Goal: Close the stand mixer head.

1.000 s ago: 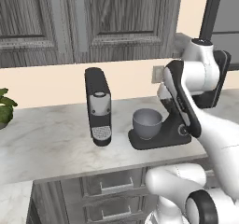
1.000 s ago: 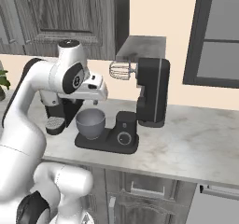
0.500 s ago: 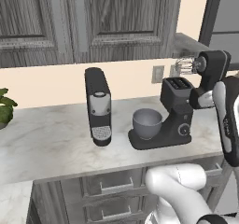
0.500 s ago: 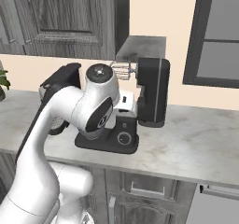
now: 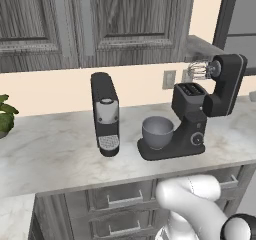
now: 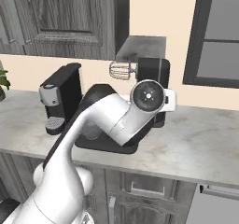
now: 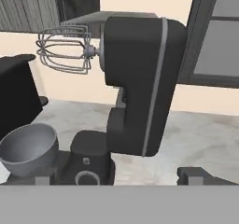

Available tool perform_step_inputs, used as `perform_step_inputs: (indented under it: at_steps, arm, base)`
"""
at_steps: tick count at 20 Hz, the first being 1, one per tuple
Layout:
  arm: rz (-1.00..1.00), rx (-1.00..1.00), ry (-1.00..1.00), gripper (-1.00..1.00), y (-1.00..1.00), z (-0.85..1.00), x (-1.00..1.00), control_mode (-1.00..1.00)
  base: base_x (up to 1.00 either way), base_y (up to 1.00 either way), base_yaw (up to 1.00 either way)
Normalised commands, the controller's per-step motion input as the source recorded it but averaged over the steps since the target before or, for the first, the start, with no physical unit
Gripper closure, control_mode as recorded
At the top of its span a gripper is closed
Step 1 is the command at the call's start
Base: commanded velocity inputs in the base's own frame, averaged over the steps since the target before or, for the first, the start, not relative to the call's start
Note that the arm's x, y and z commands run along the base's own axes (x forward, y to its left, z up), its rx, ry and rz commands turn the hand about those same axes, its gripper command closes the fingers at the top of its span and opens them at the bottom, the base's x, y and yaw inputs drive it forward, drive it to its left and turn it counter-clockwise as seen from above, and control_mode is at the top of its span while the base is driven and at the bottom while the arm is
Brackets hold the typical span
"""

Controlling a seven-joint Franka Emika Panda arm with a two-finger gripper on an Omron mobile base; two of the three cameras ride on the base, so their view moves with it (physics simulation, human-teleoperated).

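Note:
The stand mixer head (image 5: pixel 227 81) is a dark charcoal oblong, tilted up and back on its column, with its silver whisk (image 5: pixel 199 70) pointing left, high above the grey bowl (image 5: pixel 157 131). In the hand view the stand mixer head (image 7: pixel 140 78) stands upright close ahead, with the whisk (image 7: pixel 65 48) at its upper left and the bowl (image 7: pixel 28 148) low on the left. My gripper (image 7: pixel 121 178) is open, its fingertips (image 7: pixel 200 175) wide apart with nothing between them, short of the mixer. In the right base view my white arm covers the mixer base below the stand mixer head (image 6: pixel 154 71).
A tall slim black coffee machine (image 5: pixel 105 114) stands left of the mixer on the marble counter (image 5: pixel 50 149). A dark slotted box like a toaster (image 5: pixel 187 91) sits behind the mixer. A plant (image 5: pixel 5 116) is far left. Cabinets (image 5: pixel 100 19) hang above, and a window (image 6: pixel 217 36) is at right.
My arm has swung from the mixer's front and left over to its right side, leaving the left base view. The mixer head stays tilted up.

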Motion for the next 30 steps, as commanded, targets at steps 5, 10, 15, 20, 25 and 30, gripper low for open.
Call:
perform_step_inputs:
  at_steps: [5, 10, 15, 20, 25, 30]
  arm:
    - [0.17, 0.0, -0.29, -1.0, -0.99, 0.49, 0.0, -1.0]
    - [0.18, 0.0, -0.21, -1.0, -0.72, 0.0, 0.49, -1.0]
    - [0.22, -0.01, -0.13, -1.0, -0.19, -0.07, 0.85, -1.0]
    - [0.29, -0.02, -0.12, -1.0, 0.0, -0.01, 0.75, -1.0]
    - [0.36, 0.0, -0.04, -1.0, 0.26, 0.0, 0.7, -1.0]
    - [0.51, -0.09, 0.0, -1.0, 0.91, 0.0, 0.29, -1.0]
  base:
    - [0.0, 0.0, 0.0]
    - [0.0, 0.0, 0.0]
    - [0.0, 0.0, 0.0]
    - [0.0, 0.0, 0.0]
    - [0.0, 0.0, 0.0]
    - [0.0, 0.0, 0.0]
